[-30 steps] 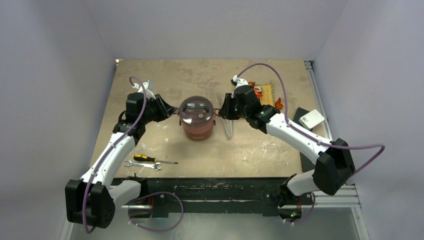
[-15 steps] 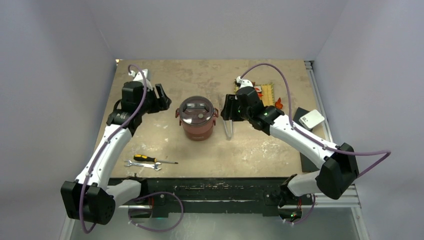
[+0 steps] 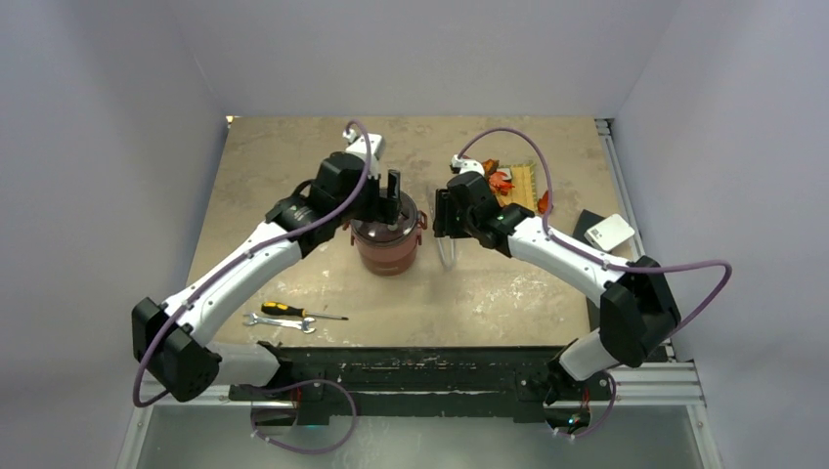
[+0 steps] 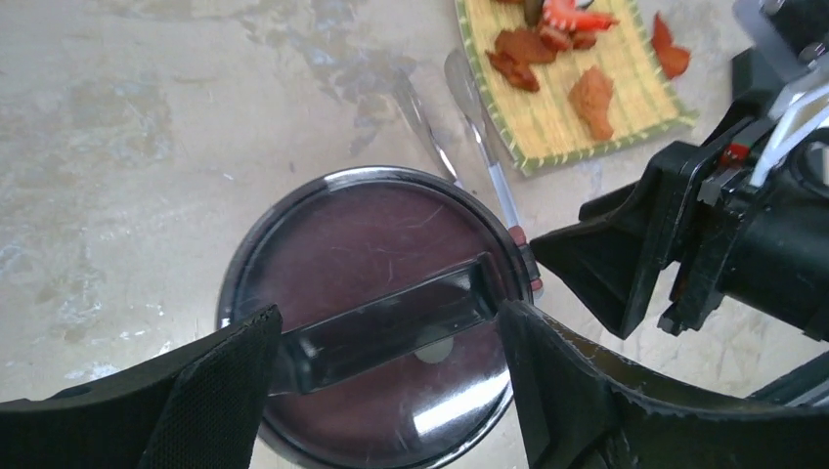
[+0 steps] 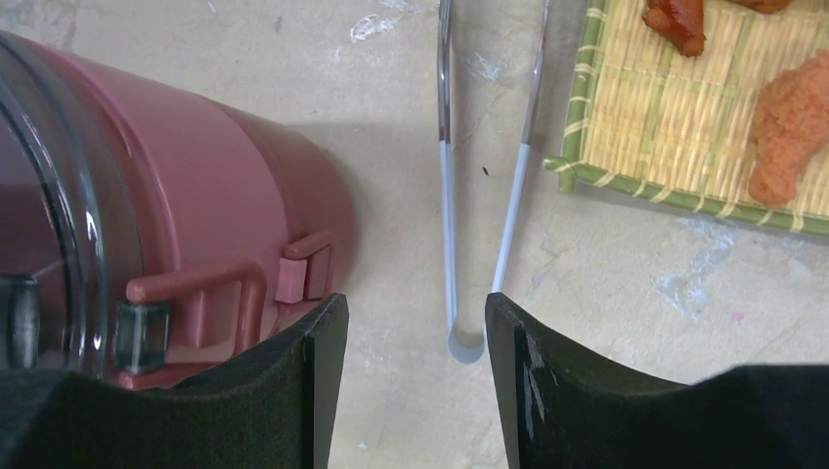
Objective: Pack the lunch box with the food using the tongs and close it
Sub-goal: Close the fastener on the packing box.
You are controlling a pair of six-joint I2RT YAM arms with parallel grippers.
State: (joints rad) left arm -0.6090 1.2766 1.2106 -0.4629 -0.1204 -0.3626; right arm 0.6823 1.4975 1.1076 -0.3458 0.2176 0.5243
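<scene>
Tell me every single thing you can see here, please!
Round lunch box with see-through lid: one, dusty red, table centre.
Slim metal tongs: one, silver, beside lunch box.
Woven mat: one, yellow, far right.
Toy food pieces: several, red, orange, brown, mostly on mat.
Screwdriver: one, black-and-yellow handle, near left.
Small metal wrench: one, silver, beside screwdriver.
Flat box: one, white, right edge.
Left gripper: one, black, open over lid handle.
Right gripper: one, black, open over tongs.

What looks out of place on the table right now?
The lunch box stands stacked with its top lid on, while the food still lies on the mat. One red piece lies off the mat, on the table.
</scene>
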